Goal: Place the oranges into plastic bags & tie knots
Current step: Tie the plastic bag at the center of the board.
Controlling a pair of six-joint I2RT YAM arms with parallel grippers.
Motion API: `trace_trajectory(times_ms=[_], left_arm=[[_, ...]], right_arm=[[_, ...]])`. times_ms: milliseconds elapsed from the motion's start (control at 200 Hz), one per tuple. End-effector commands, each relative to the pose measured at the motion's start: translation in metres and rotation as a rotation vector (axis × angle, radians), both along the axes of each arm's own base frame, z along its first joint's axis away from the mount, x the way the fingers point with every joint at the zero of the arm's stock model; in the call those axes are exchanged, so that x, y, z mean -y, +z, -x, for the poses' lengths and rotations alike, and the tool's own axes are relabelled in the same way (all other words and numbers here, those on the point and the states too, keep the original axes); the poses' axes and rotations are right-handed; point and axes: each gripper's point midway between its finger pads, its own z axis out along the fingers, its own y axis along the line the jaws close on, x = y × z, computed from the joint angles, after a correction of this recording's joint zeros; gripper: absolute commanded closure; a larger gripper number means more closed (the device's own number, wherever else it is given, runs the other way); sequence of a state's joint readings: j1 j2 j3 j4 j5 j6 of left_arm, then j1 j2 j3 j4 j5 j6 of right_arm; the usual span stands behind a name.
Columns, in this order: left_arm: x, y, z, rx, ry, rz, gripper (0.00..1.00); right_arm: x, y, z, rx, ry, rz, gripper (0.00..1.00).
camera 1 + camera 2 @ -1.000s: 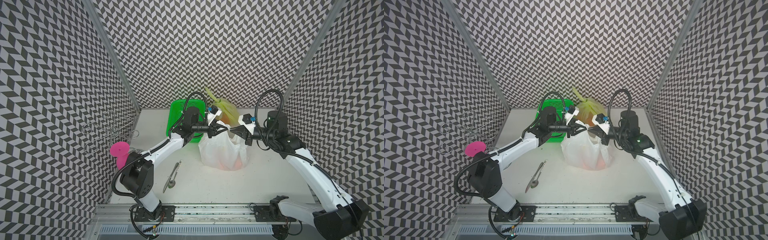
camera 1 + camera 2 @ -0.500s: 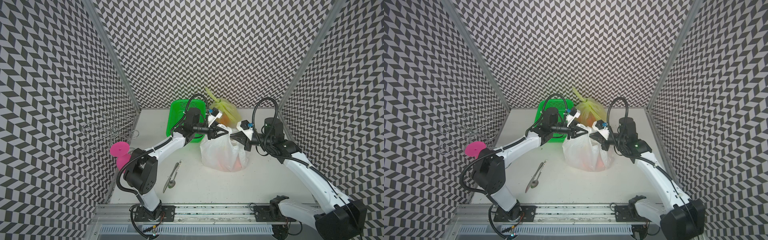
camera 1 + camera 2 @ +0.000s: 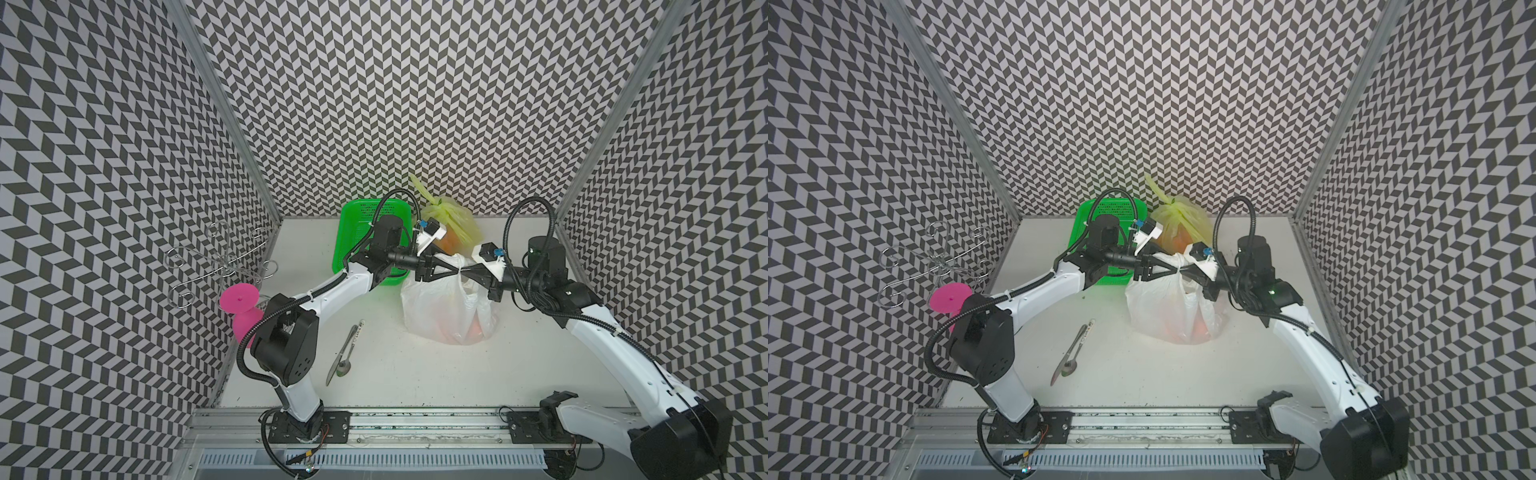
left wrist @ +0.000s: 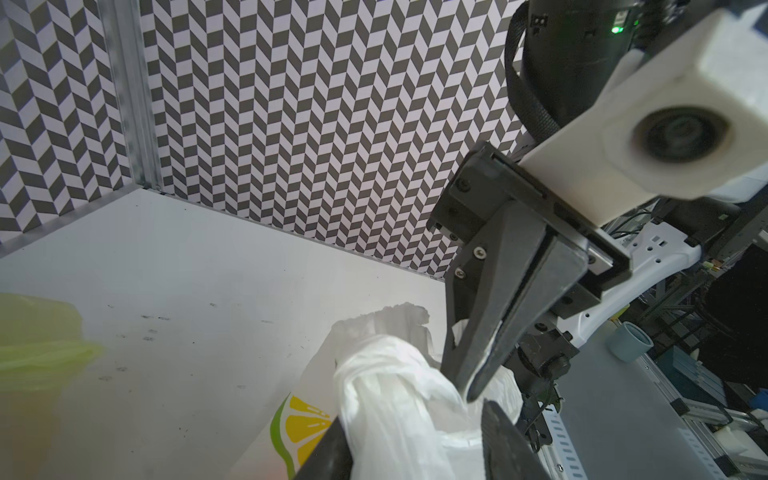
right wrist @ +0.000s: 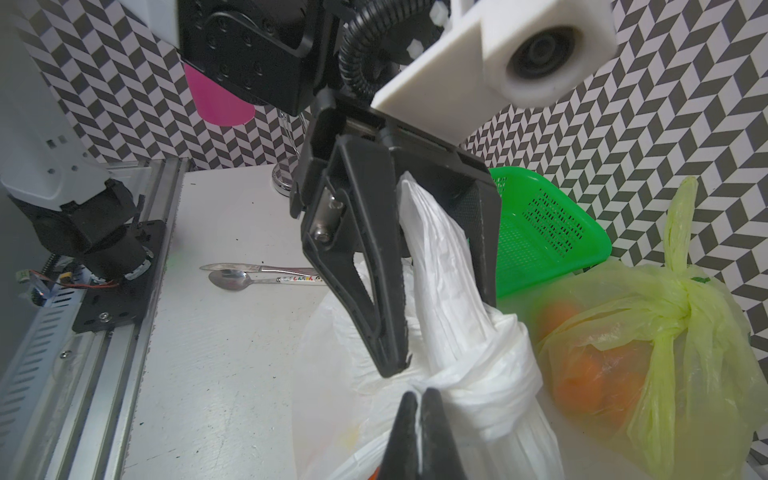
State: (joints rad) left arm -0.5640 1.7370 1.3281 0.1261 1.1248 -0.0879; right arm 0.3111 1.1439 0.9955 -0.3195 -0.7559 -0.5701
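1. The table [image 3: 395, 386] spreads out beneath both pairs of jaws, which meet tip to tip above its middle.
2. The white bag [image 3: 436, 307], printed with a lemon slice, stands on the table directly under the meeting fingertips. Orange colour shows through its lower side.
3. The green basket [image 3: 357, 224] sits behind the left wrist, away from the jaw tips.
4. The yellow-green bag [image 3: 455, 216] stands just beside the white bag, a little past the jaws towards the back wall.
5. The left gripper [image 5: 440, 332] has its jaws spread. A twisted white handle strip runs up between them, and the gap is wider than the strip.
6. The right gripper [image 4: 471, 382] has its jaws pressed together, with the tips against the white plastic. I cannot tell whether any film is caught between them.
7. A knife [image 5: 232, 267] and a spoon [image 5: 232, 280] lie side by side on the table, well away from the jaws.
8. The oranges [image 5: 582, 374] show through the yellow-green bag, beside the jaws and lower.
9. The white knot [image 5: 478, 374] sits right at both sets of fingertips.
10. The yellow-green knot [image 5: 685, 307] is tied, well apart from the jaws.
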Motion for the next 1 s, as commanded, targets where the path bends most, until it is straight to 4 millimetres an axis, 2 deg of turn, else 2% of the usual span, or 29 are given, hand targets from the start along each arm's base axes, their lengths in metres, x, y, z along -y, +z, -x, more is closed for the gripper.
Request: trace_trajectory(times_ms=[0,265,441,681,761,821,906,996], left_arm=[[0.003,0.013,0.003,0.011,-0.045,0.026,0.51],[0.012,0.010,-0.006,-0.024,-0.028,0.011,0.51],[0.023,0.005,-0.003,-0.025,-0.048,-0.011,0.59],[0.023,0.012,-0.001,0.009,-0.054,0.002,0.81],[0.022,0.017,0.000,0.039,-0.054,0.013,0.99],[0.021,0.021,0.001,0.068,-0.057,0.020,1.00],[0.019,0.025,-0.001,0.117,-0.020,0.021,1.00],[0.015,0.030,0.001,0.158,0.006,0.038,1.00]], right_arm=[[0.000,0.003,0.008,0.074,0.037,0.014,1.00],[0.000,0.001,0.016,0.129,0.085,0.039,1.00],[0.000,-0.001,0.016,0.141,0.085,0.049,1.00],[0.010,-0.014,0.005,0.166,0.010,0.121,1.00],[0.016,-0.015,0.000,0.180,-0.028,0.147,1.00],[0.020,-0.013,-0.001,0.192,-0.054,0.165,0.96],[0.026,-0.008,-0.002,0.201,-0.091,0.187,0.78],[0.028,0.001,0.006,0.191,-0.081,0.188,0.66]])
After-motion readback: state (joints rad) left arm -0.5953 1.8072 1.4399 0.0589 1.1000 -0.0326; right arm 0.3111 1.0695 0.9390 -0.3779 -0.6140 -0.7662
